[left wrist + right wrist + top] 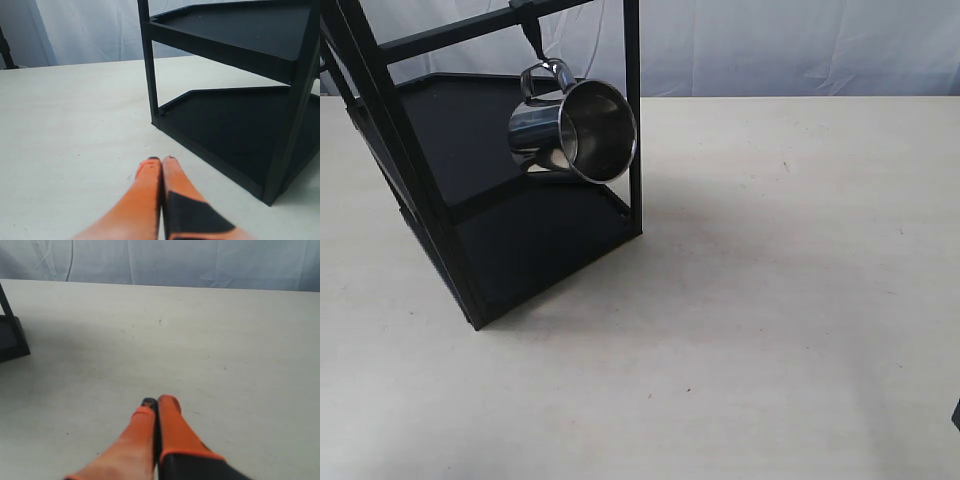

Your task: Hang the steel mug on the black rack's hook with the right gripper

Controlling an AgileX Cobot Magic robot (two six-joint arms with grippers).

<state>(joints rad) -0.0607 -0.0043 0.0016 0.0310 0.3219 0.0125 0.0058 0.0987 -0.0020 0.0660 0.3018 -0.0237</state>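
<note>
Pale tabletop (790, 300), bare toward the right edge. Black rack (535, 235) standing by the far left corner. Steel mug (575, 130) hanging by its handle from the hook (533, 38), seemingly on the top crossbar. Left gripper (161, 161) pressed closed, empty, near the rack's post. Right gripper (157, 402) likewise closed, empty, well apart.

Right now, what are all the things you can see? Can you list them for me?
steel mug: one, shiny silver, hanging by its handle from the hook, tipped so its open mouth shows
hook: one, black, on the rack's top crossbar
black rack: one, black, two flat trays, standing on the table's left side
table: one, pale cream
curtain: one, whitish, behind the table
left pincer: one, orange fingers pressed together, low over the table near the rack
right pincer: one, orange fingers pressed together, over bare table
</note>
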